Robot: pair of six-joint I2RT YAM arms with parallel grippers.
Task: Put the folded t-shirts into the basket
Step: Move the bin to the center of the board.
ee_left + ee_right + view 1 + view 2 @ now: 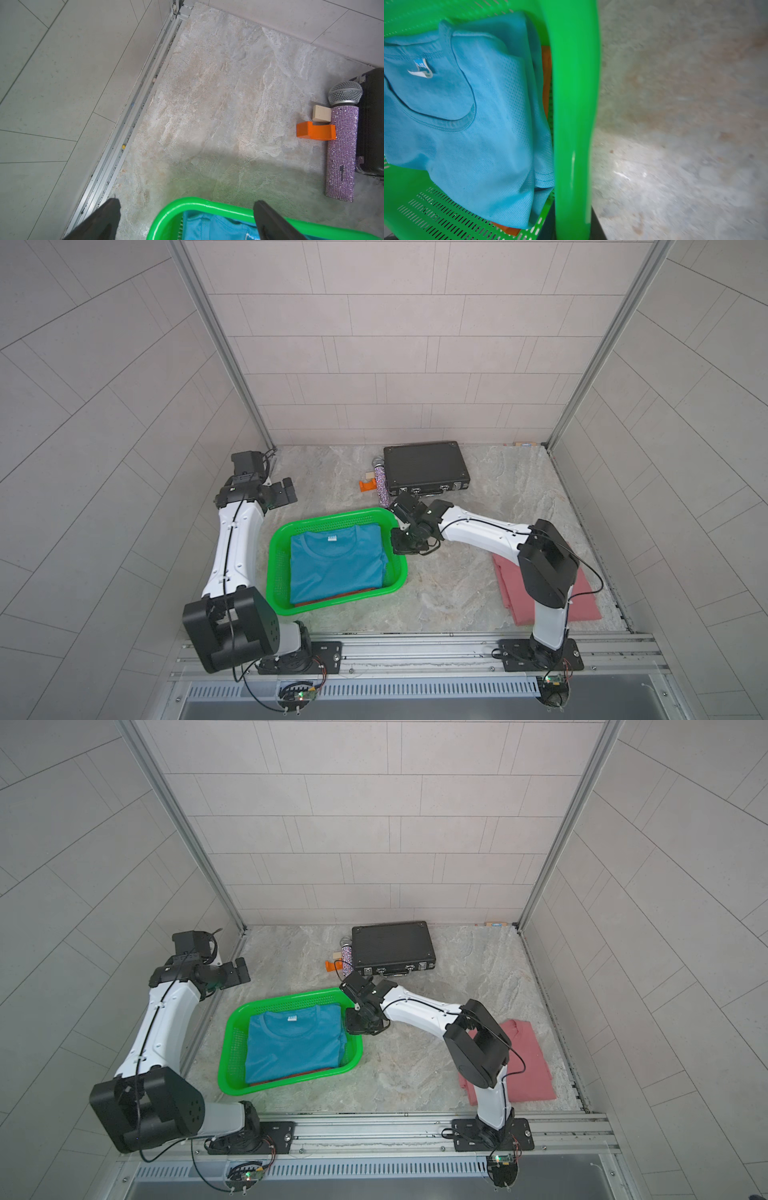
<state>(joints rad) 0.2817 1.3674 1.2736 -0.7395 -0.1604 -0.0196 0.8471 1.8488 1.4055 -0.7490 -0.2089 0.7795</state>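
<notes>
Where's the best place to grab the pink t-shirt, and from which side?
Probably the outer edge of the pink t-shirt, away from the basket, pinched from above. It lies flat on the table, so only edges offer a bite, and the right arm overhangs its inner side.

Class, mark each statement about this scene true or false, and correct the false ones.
1. The blue tee lies on top in the basket. True.
2. The pink tee is in the basket. False: it lies on the table, outside the basket.
3. The left gripper holds a tee. False: it is open and empty.
4. An orange tee shows under the blue tee. True.
5. The case stands open. False: it is closed.
6. The right gripper has its jaws on either side of the basket's rim. True.
</notes>
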